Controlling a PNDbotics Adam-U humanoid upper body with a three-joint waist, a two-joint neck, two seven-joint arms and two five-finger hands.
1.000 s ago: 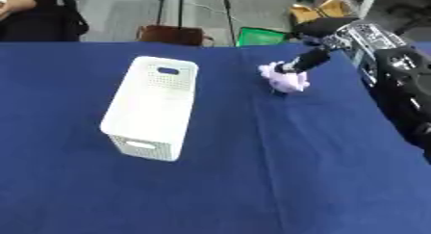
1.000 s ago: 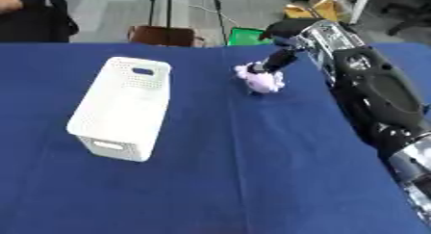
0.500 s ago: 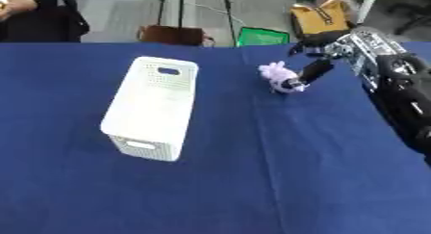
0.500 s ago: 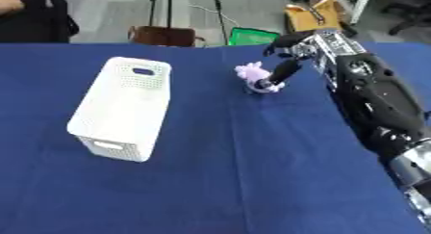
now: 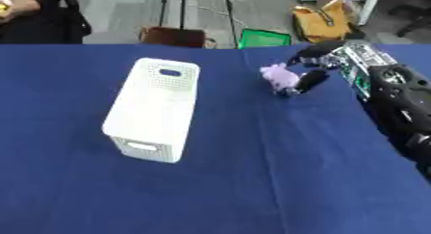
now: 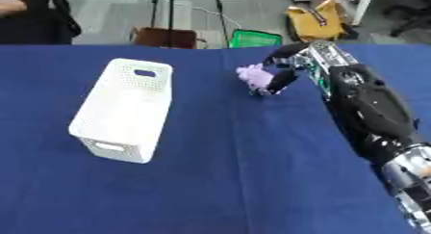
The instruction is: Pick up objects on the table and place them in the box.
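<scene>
Blue cloth table (image 5: 252, 170); right hand (image 5: 310, 74) pinching purple toy (image 5: 276, 76).

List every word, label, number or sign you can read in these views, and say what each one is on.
None can be read.
White box: perforated walls, no lettering shows.
Purple toy at the right hand: no text.
Blue table cover: plain.
Right arm: any marks too blurred to read.
Yellow bag and green item behind the table: nothing legible.

Grey floor (image 5: 118, 11), yellow bag (image 5: 324, 17)
</scene>
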